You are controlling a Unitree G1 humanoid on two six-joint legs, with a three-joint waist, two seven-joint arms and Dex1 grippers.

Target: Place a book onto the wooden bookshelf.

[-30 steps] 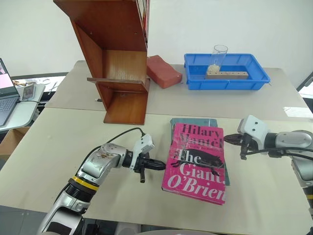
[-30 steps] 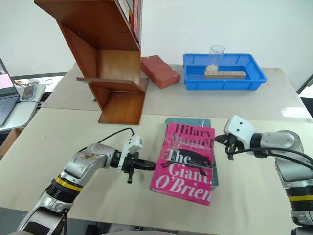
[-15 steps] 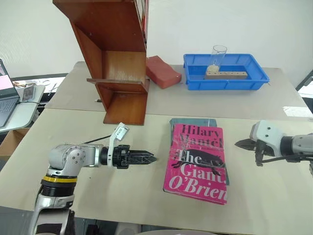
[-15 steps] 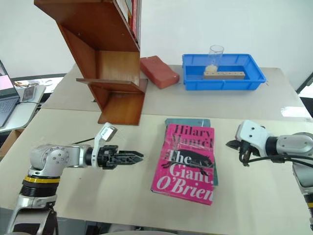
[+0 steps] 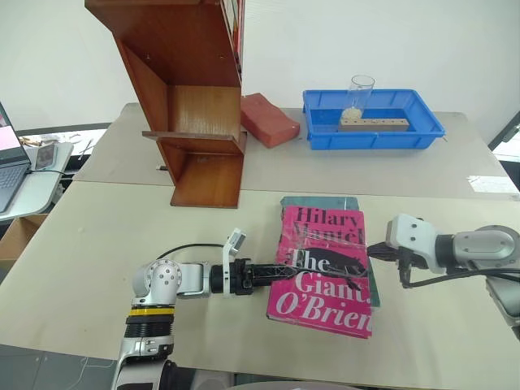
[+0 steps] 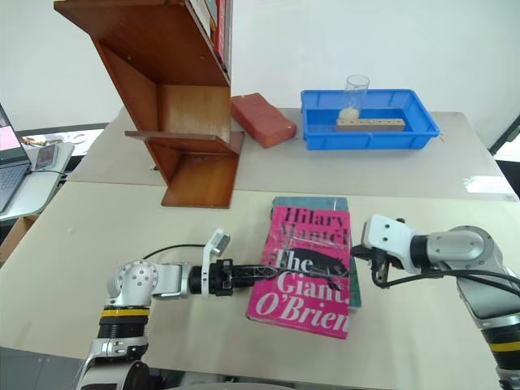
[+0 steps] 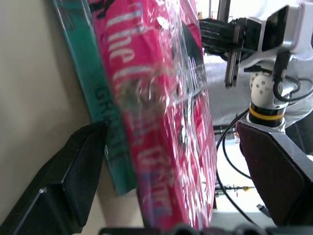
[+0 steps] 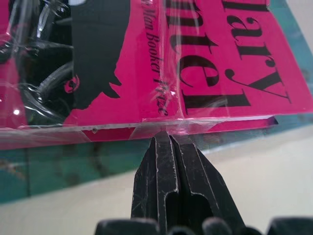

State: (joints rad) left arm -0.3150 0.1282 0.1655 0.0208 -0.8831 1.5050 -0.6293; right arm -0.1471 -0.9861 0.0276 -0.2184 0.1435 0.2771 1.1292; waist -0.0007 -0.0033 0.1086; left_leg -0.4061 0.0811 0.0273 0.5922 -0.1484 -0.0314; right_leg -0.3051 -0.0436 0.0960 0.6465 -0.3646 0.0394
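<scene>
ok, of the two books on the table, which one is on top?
The pink book. It lies on the teal book, which only peeks out along its far and right edges.

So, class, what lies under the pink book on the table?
Under the pink book lies a teal-green book, showing along its far edge and right side. The rest of its cover is hidden.

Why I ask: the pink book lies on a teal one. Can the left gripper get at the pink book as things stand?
Probably yes. The left gripper is open at the pink book, its fingers either side of the left edge, with nothing between; the teal book underneath might get caught too.
</scene>
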